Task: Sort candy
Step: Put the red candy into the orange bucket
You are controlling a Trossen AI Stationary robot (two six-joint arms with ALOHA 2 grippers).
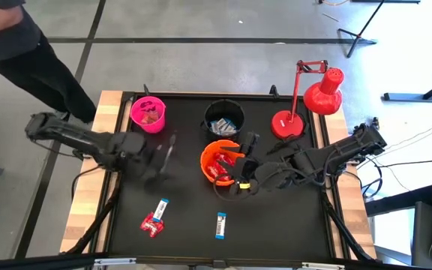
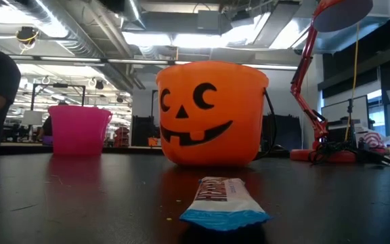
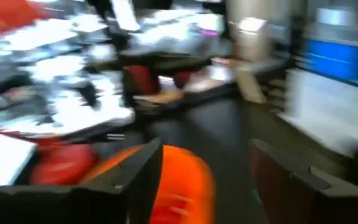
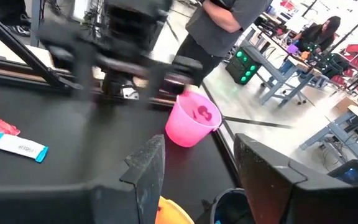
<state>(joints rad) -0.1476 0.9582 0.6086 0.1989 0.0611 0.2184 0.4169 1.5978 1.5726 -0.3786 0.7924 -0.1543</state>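
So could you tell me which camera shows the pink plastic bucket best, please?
The right wrist view shows the pink plastic bucket nearest, tilted. The high view shows its contents; the low view only its side; the left wrist view misses it.

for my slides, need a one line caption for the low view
Table-level view: blue-and-white candy bar lies before the orange pumpkin bucket, pink bucket behind.
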